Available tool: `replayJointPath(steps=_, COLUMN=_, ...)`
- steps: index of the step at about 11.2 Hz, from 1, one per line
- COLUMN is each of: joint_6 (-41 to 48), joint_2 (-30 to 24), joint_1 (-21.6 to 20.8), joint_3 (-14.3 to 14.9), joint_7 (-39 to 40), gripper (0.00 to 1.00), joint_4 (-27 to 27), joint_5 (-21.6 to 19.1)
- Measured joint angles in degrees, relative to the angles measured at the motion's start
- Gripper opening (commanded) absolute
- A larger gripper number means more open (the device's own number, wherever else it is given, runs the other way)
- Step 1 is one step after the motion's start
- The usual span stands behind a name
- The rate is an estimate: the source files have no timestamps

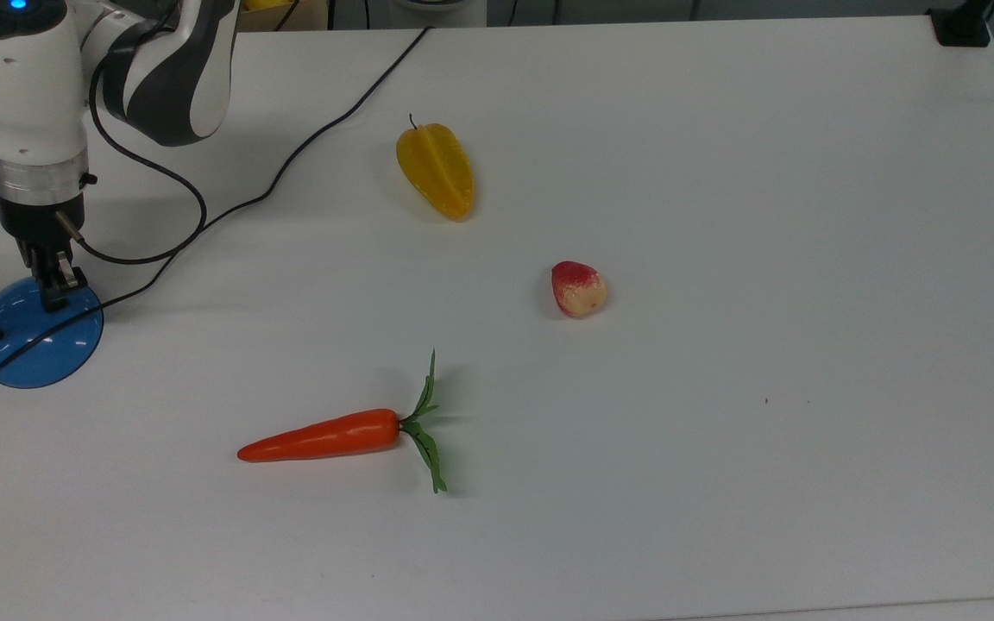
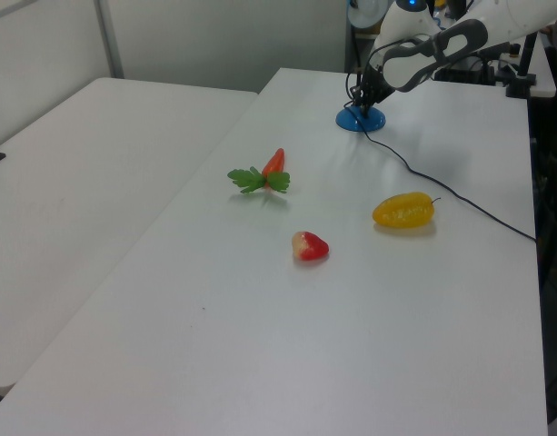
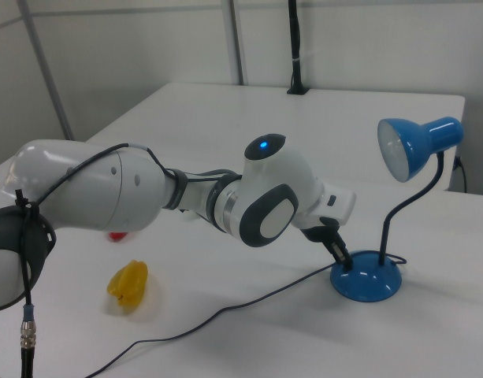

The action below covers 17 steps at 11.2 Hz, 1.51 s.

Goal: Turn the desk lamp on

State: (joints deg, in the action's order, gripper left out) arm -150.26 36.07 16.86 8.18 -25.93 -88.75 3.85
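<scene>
Now the end effector [image 1: 55,291], with its fingers shut together and gripping nothing, touches the blue base of the desk lamp [image 1: 35,341] near the surface's [image 1: 721,172] edge.

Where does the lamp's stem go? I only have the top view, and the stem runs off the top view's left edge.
Observer: In the right view the stem curves up from the blue base to a blue shade.
Operator: Is the bulb lit?
Observer: The right view looks into the shade's mouth, and I see no glow there.
Operator: Is the gripper on the base?
Observer: In the right view the gripper appears to touch the top of the base, to the right view's left of the stem's foot.
</scene>
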Motion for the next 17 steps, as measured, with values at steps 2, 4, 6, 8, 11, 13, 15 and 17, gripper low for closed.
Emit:
replayJointPath(steps=2, joint_6=0.0, joint_2=0.0, joint_1=0.0, joint_3=0.0, joint_7=0.0, gripper=0.0, joint_4=0.0, joint_5=0.0)
replayJointPath(steps=4, joint_6=0.0, joint_2=0.1, joint_1=0.1, joint_3=0.0, joint_7=-0.1, gripper=0.0, joint_4=0.1, joint_5=0.0)
replayJointPath(steps=6, joint_6=-0.2, joint_2=0.2, joint_1=0.6, joint_3=0.0, joint_7=-0.1, gripper=0.0, joint_4=0.1, joint_5=0.0)
replayJointPath(steps=8, joint_6=-0.6, joint_2=0.3, joint_1=0.8, joint_3=0.0, joint_7=-0.1, gripper=0.0, joint_4=0.1, joint_5=0.0)
replayJointPath(steps=11, joint_6=-0.6, joint_2=0.4, joint_1=0.8, joint_3=0.0, joint_7=-0.1, gripper=0.0, joint_4=0.1, joint_5=0.0)
replayJointPath(steps=13, joint_6=-0.6, joint_2=0.3, joint_1=0.8, joint_3=0.0, joint_7=-0.1, gripper=0.0, joint_4=0.3, joint_5=0.0)
replayJointPath(steps=15, joint_6=1.4, joint_2=-0.9, joint_1=0.1, joint_3=0.0, joint_7=-0.1, gripper=0.0, joint_4=0.6, joint_5=0.0)
replayJointPath(steps=17, joint_6=12.0, joint_2=-5.6, joint_1=-2.0, joint_3=0.0, joint_7=0.7, gripper=0.0, joint_4=1.3, joint_5=0.0)
